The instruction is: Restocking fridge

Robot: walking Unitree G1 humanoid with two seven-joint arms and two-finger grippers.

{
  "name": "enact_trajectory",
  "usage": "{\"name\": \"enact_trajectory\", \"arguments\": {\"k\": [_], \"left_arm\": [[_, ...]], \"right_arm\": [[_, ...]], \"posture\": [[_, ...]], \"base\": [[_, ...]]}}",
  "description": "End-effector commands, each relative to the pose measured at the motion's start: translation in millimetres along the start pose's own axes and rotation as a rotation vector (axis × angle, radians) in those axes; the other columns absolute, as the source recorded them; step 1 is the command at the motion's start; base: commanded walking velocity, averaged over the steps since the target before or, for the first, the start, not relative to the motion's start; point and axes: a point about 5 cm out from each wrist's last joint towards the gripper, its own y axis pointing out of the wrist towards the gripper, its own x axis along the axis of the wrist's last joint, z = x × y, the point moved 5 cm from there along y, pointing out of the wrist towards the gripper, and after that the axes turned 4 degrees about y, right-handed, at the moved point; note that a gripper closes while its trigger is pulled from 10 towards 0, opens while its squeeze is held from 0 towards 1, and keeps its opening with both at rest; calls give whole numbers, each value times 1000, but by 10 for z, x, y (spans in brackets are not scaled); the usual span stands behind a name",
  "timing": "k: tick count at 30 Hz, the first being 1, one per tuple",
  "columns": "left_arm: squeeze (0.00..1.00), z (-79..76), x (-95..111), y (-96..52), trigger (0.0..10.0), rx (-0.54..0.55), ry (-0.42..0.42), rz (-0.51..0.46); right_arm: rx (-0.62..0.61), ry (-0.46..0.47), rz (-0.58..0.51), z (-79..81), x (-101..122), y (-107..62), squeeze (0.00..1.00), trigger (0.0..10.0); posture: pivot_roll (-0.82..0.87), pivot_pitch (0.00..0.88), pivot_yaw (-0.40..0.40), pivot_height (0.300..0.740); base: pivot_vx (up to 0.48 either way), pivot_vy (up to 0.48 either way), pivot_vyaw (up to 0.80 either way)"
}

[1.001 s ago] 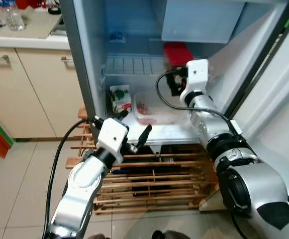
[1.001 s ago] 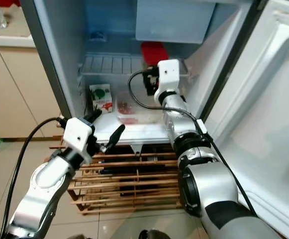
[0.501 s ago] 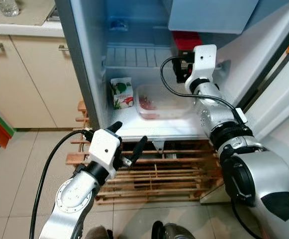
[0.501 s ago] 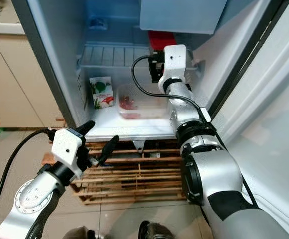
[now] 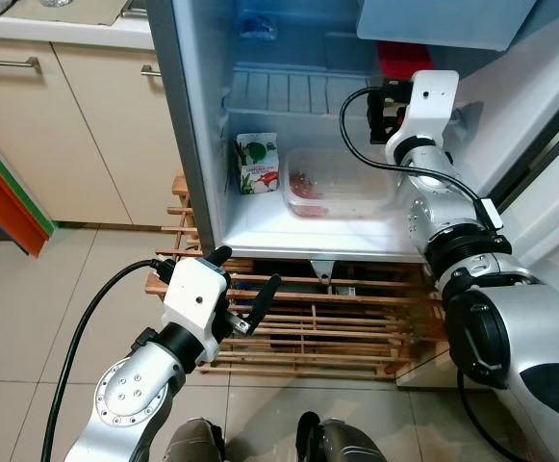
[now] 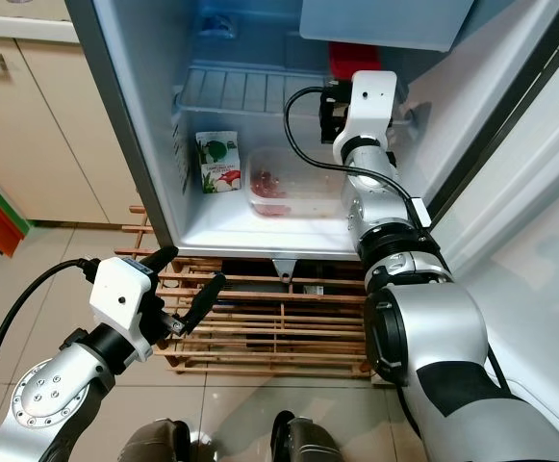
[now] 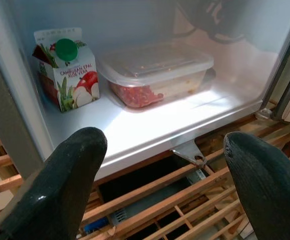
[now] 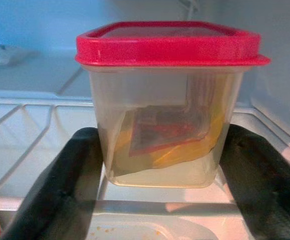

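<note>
The right gripper (image 8: pixel 159 165) is still up at the wire shelf (image 5: pixel 289 91) inside the fridge (image 5: pixel 202 144). Its two fingers (image 8: pixel 60 185) hug the red-lidded tub (image 8: pixel 167 100), which sits on that shelf. The left gripper (image 5: pixel 245 289) has dropped lower than before. It now hangs wide open and empty before the wooden rack (image 5: pixel 337 327). Below the shelf, the juice carton (image 5: pixel 258 162) and clear food box (image 5: pixel 337 183) sit side by side.
</note>
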Motion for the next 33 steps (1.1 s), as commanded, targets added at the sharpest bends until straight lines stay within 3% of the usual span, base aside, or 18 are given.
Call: {"name": "enact_trajectory", "arguments": {"k": [1,25,29,33], "left_arm": [[0,-49,60,-8,10000,-20,-3,-13],[0,-50,78,72,10000,-18,-17,-21],[0,-52,79,76,10000,-18,-17,-22],[0,-54,77,79,10000,-14,-22,-22]], "right_arm": [[-96,-14,147,-272,-367,-99,1000,10000],[-80,-53,99,-260,-226,-55,1000,10000],[-115,-97,82,-343,-177,-51,1000,10000],[-215,-156,79,-585,-135,-70,1000,10000]], "posture": [[125,226,-62,740],[110,210,-73,740],[111,209,-74,740],[106,211,-77,740]], "base": [[0,0,0],[0,0,0],[0,0,0],[0,0,0]]}}
